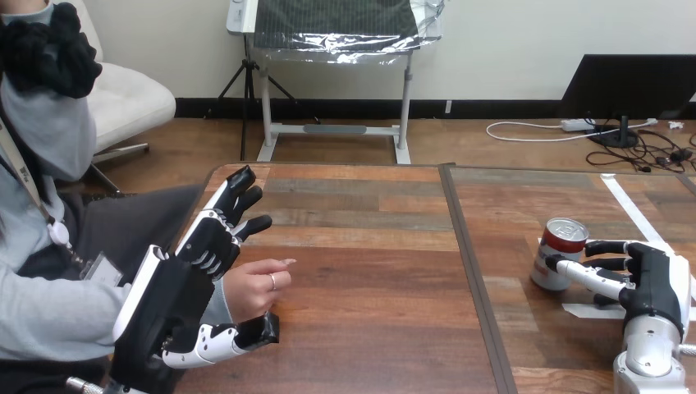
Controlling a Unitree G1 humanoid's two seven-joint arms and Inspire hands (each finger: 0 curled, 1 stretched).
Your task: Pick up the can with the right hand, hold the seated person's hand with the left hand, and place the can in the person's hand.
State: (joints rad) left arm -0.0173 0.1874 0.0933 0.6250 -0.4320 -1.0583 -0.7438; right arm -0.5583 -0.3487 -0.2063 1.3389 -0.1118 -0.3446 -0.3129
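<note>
While my right hand [652, 283] is reaching in from the near right edge of the worktop [369, 271], its fingers [587, 277] are stretching almost straight toward the can [560, 253]. One is lying against the can's lower front and the others are pointing at its right side, with none wrapping round it. The can is standing upright on the worktop's right half, red-banded with a silver top, and is not lifted.

At the near left, my left hand [185, 283] is standing on edge beside the person's hand [256, 289]. My thumb is lying low beneath that hand, and my left fingers [234, 201] are pointing straight away across the worktop, slightly spread and not curling. The person's hand is sitting loosely curled in the gap between my thumb and fingers. I cannot tell whether we are touching.

I am judging this to be the pick-up step, with the grasp not yet made. The next move is calling for the right fingers to close squarely round the can's body before lifting, so it is not tipping, and for the left ones to curl gently round the person's hand.
</note>
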